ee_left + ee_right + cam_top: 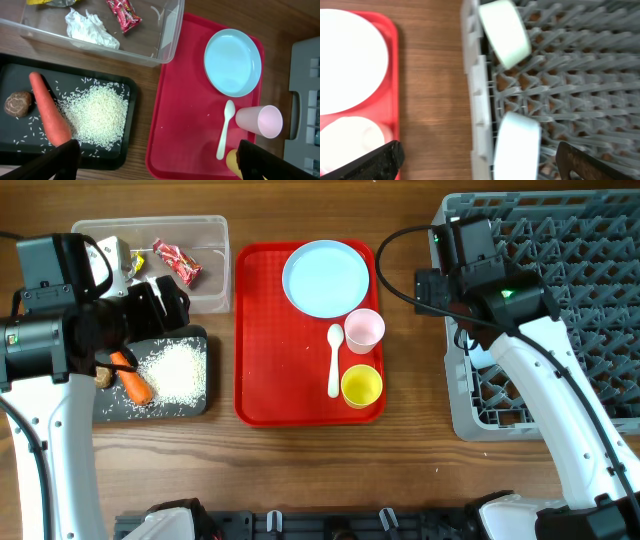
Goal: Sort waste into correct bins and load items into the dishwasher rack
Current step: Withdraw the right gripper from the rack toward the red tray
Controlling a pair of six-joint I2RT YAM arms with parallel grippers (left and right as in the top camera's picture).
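Observation:
The clear tub (213, 228) holds a red wrapper (124, 14), a yellow wrapper (45, 2) and white tissue (92, 31). The black tray (200, 406) holds rice (95, 115), a carrot (49, 115) and a brown lump (18, 103). The blue plate (325, 277), pink cup (364, 330), white spoon (334, 360) and yellow cup (361, 385) sit on the red tray. Two pale bowls (505, 32) (517, 147) stand on edge in the grey rack (560, 240). My left gripper (157, 165) is open and empty above the bins. My right gripper (480, 162) is open and empty over the rack's left edge.
The flat red tray (290, 380) lies in the middle between the bins and the rack. Bare wooden table shows between the tray and the rack (435, 75). A black cable (395, 260) loops from the right arm over the tray's right edge.

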